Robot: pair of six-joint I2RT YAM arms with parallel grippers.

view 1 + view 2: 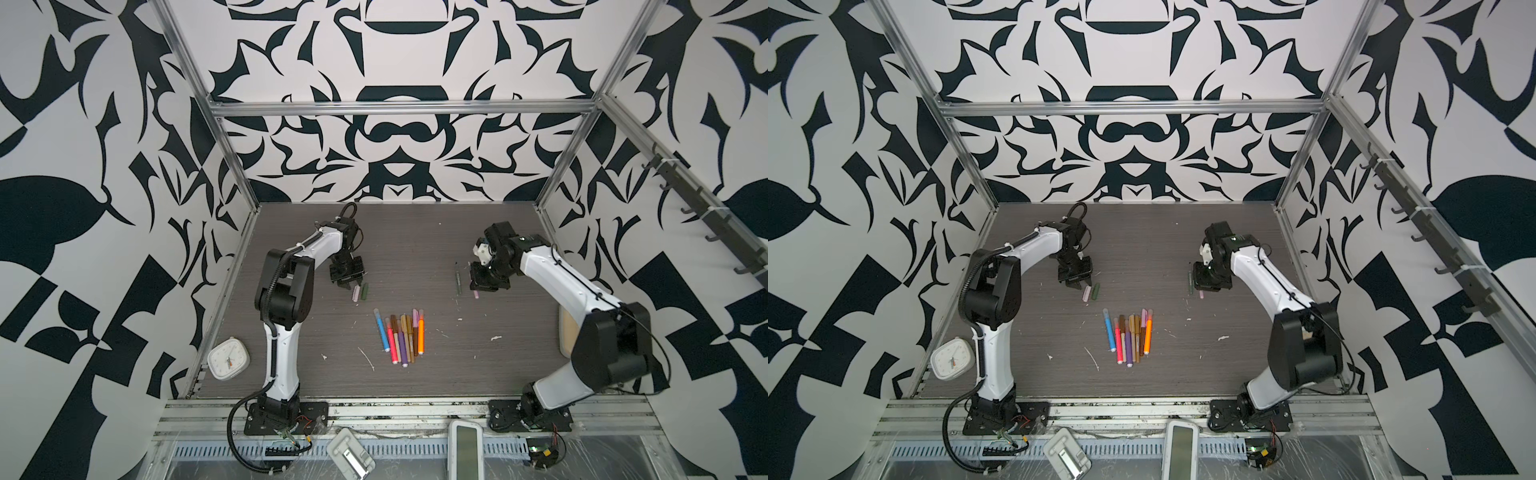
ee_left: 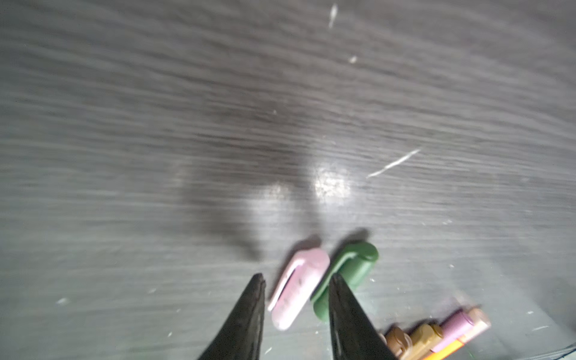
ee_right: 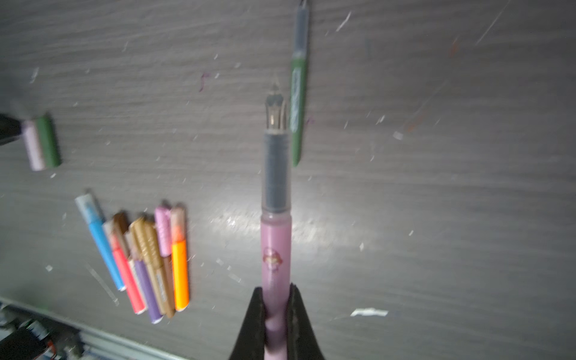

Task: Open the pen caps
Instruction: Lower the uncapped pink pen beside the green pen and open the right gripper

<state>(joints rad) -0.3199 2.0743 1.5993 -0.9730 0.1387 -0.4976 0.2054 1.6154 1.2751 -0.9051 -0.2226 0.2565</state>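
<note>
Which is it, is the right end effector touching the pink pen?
Touching. The right wrist view shows the right end effector clamped on the pink pen, gripping its barrel from both sides.

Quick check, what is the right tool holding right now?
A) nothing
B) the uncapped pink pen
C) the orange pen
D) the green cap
B: the right tool is shut on the pink pen, whose nib is bare; the pink cap lies beside the green cap.
</note>
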